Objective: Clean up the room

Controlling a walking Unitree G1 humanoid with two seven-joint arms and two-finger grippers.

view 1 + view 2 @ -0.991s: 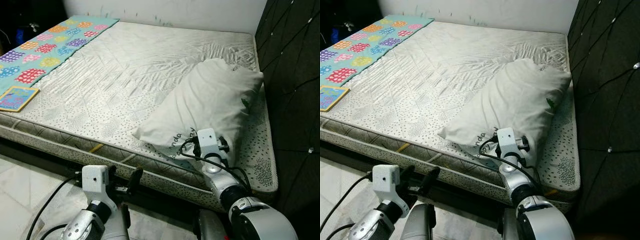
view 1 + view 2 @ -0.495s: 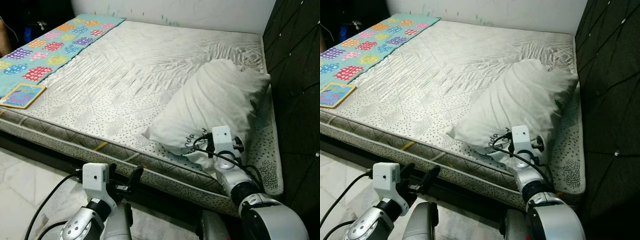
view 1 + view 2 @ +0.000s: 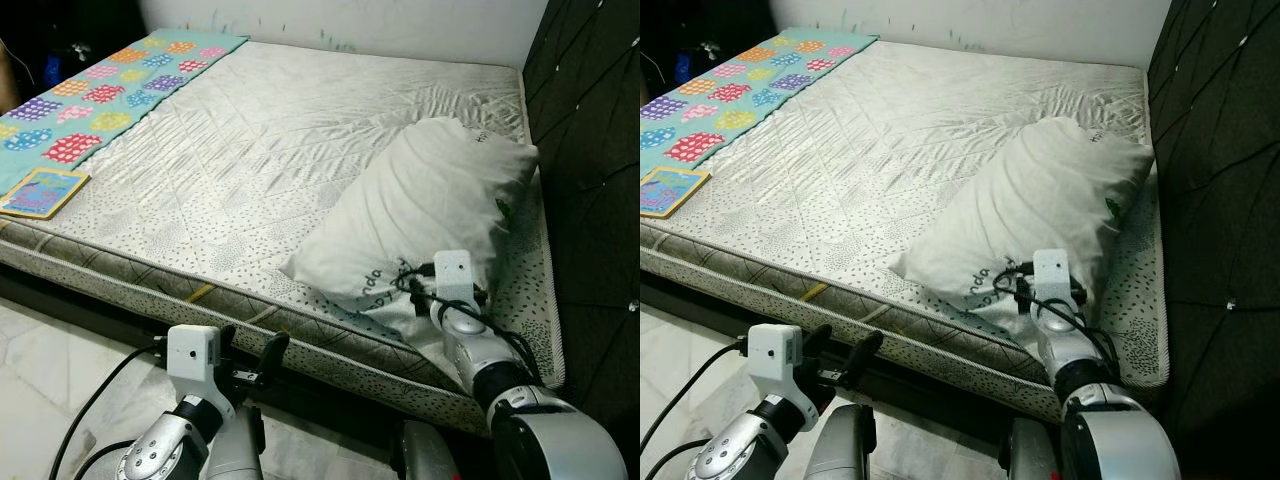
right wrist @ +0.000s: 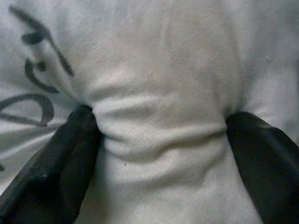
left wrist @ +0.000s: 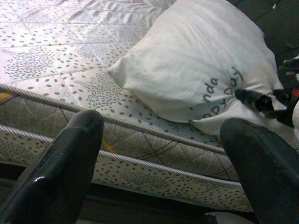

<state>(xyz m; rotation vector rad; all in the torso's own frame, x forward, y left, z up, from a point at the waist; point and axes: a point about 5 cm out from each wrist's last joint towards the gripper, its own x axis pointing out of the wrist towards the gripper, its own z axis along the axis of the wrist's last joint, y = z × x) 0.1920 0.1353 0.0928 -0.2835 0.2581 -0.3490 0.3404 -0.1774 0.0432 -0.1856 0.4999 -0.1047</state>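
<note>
Right tool [image 4: 161,140] pinches a fold of the white pillow [image 3: 425,215] lying on the bed [image 3: 250,150] by the dark headboard [image 3: 590,160], while left tool [image 5: 159,154] hangs spread below the mattress edge.

Right claw [image 4: 161,140] pinches cloth; left claw [image 5: 159,154] hangs spread.

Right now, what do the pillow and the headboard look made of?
Pillow: soft white cotton-like fabric, matte; it bunches into folds between the right pincer. Headboard: dark padded upholstery, probably leatherette, with stitched diamond quilting and shiny studs.
</note>
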